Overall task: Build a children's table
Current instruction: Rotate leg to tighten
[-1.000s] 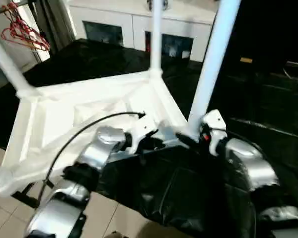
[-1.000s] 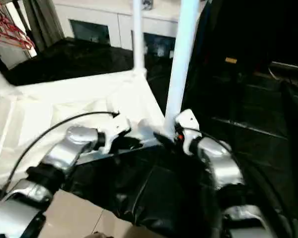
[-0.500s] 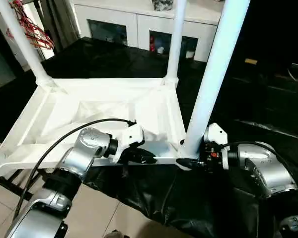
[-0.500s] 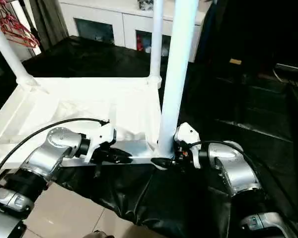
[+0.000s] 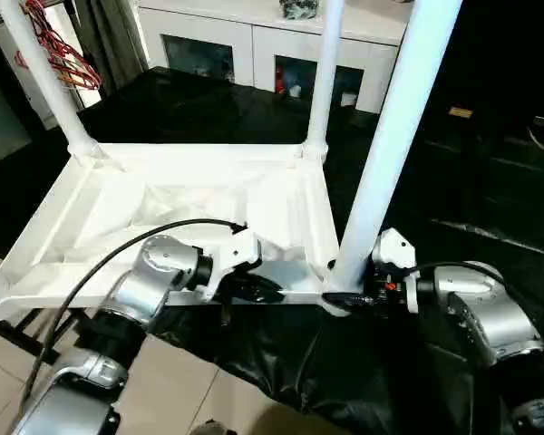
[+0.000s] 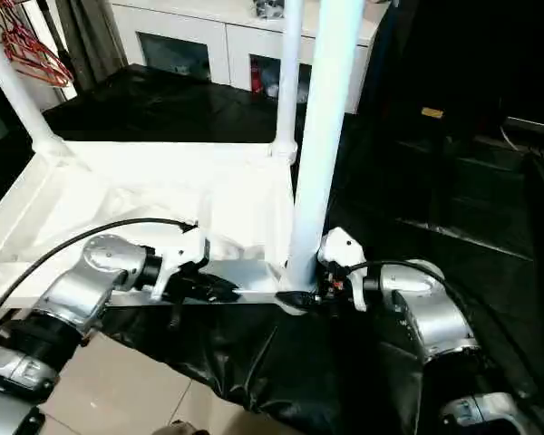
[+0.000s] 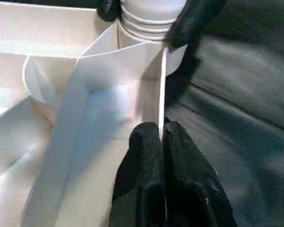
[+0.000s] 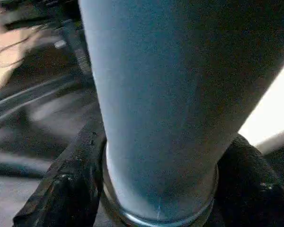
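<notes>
Here both left gripper fingers (image 7: 151, 161) pinch the tabletop's rim (image 7: 162, 94).

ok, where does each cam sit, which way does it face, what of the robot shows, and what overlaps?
Left and right eye views: on the head, looking forward and down at the upturned table top; both silver forearms show.
Left wrist view: along the left gripper, pinched on the top's rim.
Right wrist view: along the right gripper, its fingers either side of the near leg.
Shared: the left wrist view also catches the right gripper's fingers at that leg's base.
</notes>
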Tool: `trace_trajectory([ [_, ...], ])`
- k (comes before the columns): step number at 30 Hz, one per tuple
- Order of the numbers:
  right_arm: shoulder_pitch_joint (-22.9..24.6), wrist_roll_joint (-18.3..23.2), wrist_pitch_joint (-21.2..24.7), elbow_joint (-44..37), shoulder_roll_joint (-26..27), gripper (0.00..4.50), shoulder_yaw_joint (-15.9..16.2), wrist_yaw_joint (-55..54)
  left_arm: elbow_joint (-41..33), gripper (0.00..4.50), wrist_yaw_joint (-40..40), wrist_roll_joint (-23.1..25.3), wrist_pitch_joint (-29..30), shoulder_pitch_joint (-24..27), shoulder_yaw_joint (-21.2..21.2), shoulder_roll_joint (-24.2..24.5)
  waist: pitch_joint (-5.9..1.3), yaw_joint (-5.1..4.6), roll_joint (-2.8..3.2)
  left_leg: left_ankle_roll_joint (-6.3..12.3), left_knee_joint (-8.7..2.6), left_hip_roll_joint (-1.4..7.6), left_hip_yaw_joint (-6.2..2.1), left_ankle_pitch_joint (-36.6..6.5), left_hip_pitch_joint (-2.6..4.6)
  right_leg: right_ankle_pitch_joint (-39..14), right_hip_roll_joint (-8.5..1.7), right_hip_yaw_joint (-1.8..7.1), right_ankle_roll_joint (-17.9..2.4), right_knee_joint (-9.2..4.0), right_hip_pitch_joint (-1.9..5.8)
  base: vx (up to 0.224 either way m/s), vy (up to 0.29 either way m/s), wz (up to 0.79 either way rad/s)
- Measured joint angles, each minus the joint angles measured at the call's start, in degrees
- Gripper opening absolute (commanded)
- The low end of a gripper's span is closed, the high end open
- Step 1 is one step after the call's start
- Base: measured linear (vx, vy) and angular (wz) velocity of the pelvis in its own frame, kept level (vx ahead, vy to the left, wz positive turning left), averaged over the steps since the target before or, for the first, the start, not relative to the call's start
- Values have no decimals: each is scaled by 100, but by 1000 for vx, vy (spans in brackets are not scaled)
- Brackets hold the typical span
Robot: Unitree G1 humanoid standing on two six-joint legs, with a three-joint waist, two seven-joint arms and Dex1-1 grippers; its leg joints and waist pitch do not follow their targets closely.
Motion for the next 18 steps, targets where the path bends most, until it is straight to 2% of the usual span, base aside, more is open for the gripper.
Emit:
trace_trajectory([
  [5,-291,-243,42,579,610,267,-406,-1685,563,0,1051,223,123,-358,87,-502,-2,-66,-1,-5,11,-1,1,3,16,4,-2,6,1,5,15,0,0,0],
  [11,-760,-492,128,1221,1397,267,-858,-3875,1263,0,2296,460,274,-815,198,-1187,-13,-92,15,-8,9,-7,4,3,21,5,-6,10,2,-2,26,0,0,0],
  [14,-774,-505,56,1271,1522,267,-934,-4133,1281,0,2407,462,275,-821,206,-1241,-27,-78,36,-5,-6,-10,4,1,20,4,-8,7,3,-15,29,0,0,0],
  [16,-775,-499,36,1286,1536,337,-955,-4135,1281,0,2416,463,275,-820,206,-1242,-27,-71,37,-4,-7,-8,4,2,21,4,-8,4,4,-13,28,0,0,0],
  [18,-774,-493,48,1285,1546,337,-958,-4111,1281,0,2412,463,275,-819,206,-1240,-27,-77,37,-4,-7,-8,4,3,21,4,-8,4,4,-13,28,0,0,0],
])
